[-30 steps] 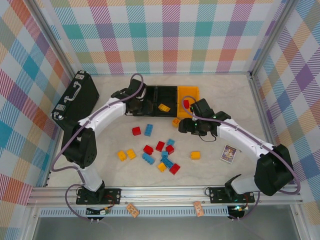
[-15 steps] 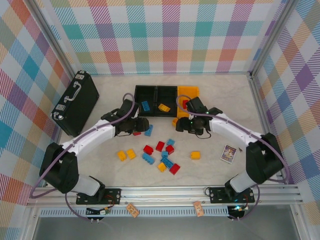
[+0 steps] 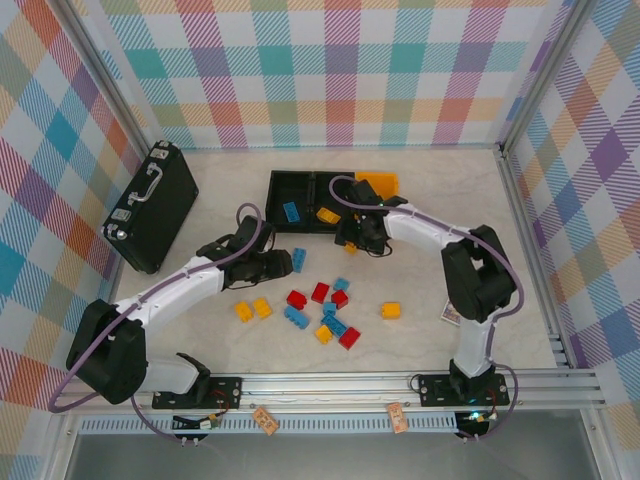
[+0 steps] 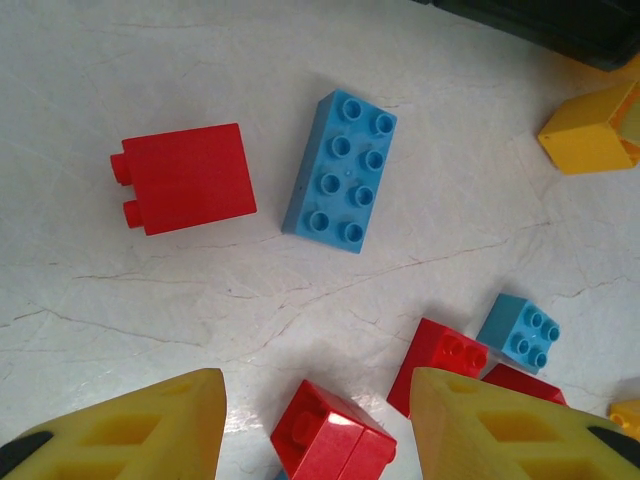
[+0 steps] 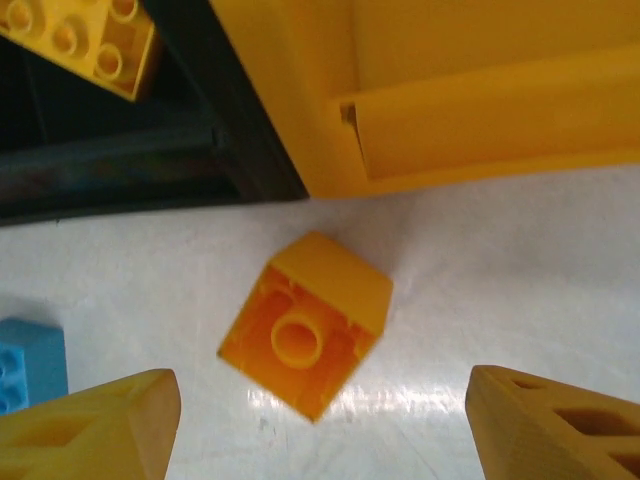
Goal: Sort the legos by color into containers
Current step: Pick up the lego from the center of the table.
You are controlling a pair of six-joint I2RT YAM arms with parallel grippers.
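While arms are hovering, containers point(image 3: 312, 195): three (joined row).
legos point(image 3: 320, 292): about fifteen lying loose, three binned.
left gripper point(image 4: 315, 400): gaping, holding nothing.
right gripper point(image 5: 322, 390): gaping, empty.

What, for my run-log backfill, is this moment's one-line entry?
left claw: open, empty, near red brick and blue brick | right claw: open, empty, above overturned yellow brick by yellow bin

Red, blue and yellow legos point(image 3: 320, 292) scattered loose before 3 joined containers point(image 3: 303, 190), 1 blue, 1 yellow and 1 red inside.
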